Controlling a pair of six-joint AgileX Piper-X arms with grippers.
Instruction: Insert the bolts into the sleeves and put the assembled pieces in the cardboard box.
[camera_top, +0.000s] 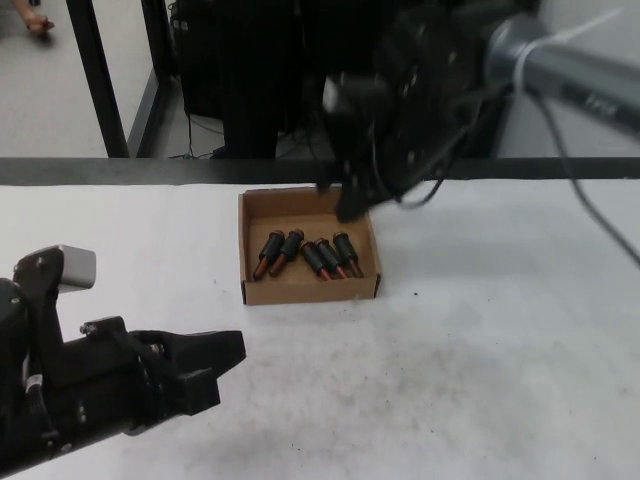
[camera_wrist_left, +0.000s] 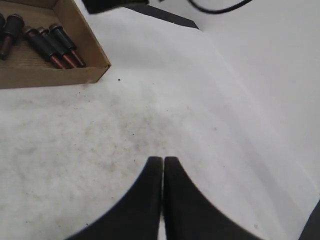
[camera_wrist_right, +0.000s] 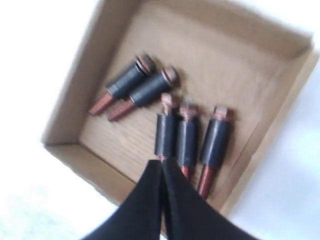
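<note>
The cardboard box (camera_top: 258, 290) sits on the white bench past its middle, and several assembled pieces (camera_top: 328, 257), copper bolts in black sleeves, lie inside it. In the right wrist view the same pieces (camera_wrist_right: 172, 134) lie in the box (camera_wrist_right: 65, 150) under my right gripper (camera_wrist_right: 163, 163), which is shut and holds nothing. From above, the right gripper (camera_top: 345, 205) hangs over the box's far right corner. My left gripper (camera_wrist_left: 163, 161) is shut and empty, well above bare bench near the front left (camera_top: 232, 352); the box (camera_wrist_left: 75, 75) lies ahead of it.
A black rail (camera_top: 120, 170) runs along the bench's far edge, with dark frame legs behind it. Open white bench (camera_top: 480, 340) stretches to the right and front of the box. Cables hang from the right arm (camera_top: 560, 65).
</note>
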